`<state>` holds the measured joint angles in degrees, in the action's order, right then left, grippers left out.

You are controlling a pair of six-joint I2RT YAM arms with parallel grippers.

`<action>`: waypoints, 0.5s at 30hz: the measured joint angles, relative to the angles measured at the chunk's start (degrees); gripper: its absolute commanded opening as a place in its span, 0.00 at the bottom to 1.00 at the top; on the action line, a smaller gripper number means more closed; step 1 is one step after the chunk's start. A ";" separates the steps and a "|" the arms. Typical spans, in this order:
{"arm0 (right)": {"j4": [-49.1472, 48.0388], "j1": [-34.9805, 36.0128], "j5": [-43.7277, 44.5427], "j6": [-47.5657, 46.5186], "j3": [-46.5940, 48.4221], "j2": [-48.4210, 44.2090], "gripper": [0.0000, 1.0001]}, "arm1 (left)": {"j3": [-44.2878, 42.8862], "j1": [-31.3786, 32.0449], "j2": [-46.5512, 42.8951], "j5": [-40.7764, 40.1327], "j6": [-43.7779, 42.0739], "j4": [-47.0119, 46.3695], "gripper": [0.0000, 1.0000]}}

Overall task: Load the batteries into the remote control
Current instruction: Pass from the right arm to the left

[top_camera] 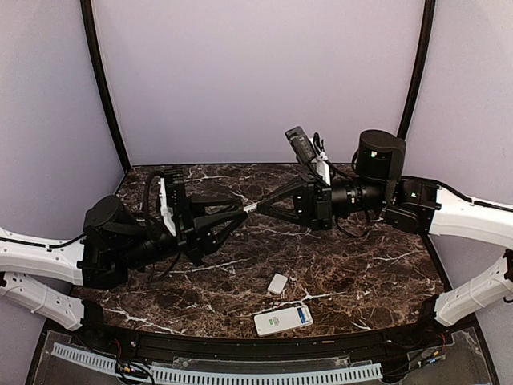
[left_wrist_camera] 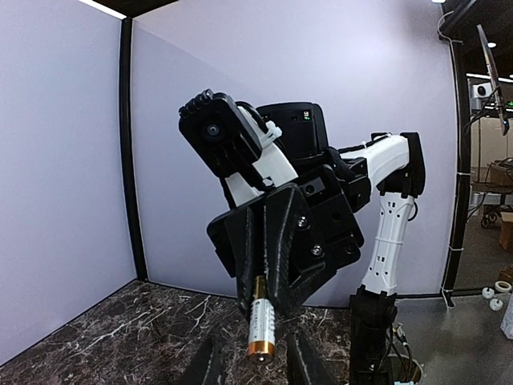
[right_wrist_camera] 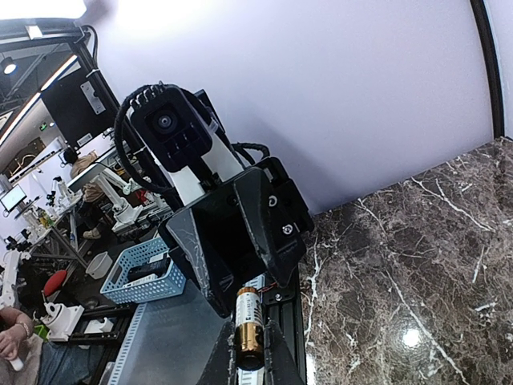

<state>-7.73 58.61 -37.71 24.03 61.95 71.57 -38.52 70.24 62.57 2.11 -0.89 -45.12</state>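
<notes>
**Op:** Where is the battery sitting?

**Me:** I am pinching it in my right gripper, up in the air over the middle of the table. The jaws are clamping one end. The other end, with its coppery cap, is sticking out toward my left arm.

**Op:** And what is your left gripper doing?

**Me:** It is facing the right one, tip to tip. Its fingers are standing apart, one on each side of the battery's free end. In the left wrist view a gap is showing on both sides, so it is gaping and gripping nothing.

**Op:** Where is the remote lying?

**Me:** It is lying flat near the front edge of the table, nearer my bases than the meeting grippers and a little to the right, well apart from both. A blue patch is showing at its right end.

**Op:** Is anything lying beside it?

**Me:** A small white cover is resting just behind it, toward the table's middle, near it but not touching.
</notes>
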 measured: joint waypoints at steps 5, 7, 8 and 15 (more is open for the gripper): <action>0.00 0.00 0.02 0.00 0.00 0.00 0.00 | 0.00 0.00 0.46 0.02 -0.09 0.28 0.12; 0.00 0.00 0.00 0.02 0.00 0.00 0.00 | 0.00 0.00 0.48 0.04 -0.13 0.55 0.09; 0.00 0.00 -0.02 0.00 -0.02 0.00 0.00 | 0.00 0.00 0.48 0.07 -0.15 0.66 0.08; 0.22 0.00 -0.13 -0.02 -0.02 0.00 0.00 | 0.00 0.00 0.52 0.46 -0.35 1.31 0.00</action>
<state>-7.51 58.61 -37.85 24.01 61.93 71.57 -38.52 70.24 63.09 2.57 -1.23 -43.81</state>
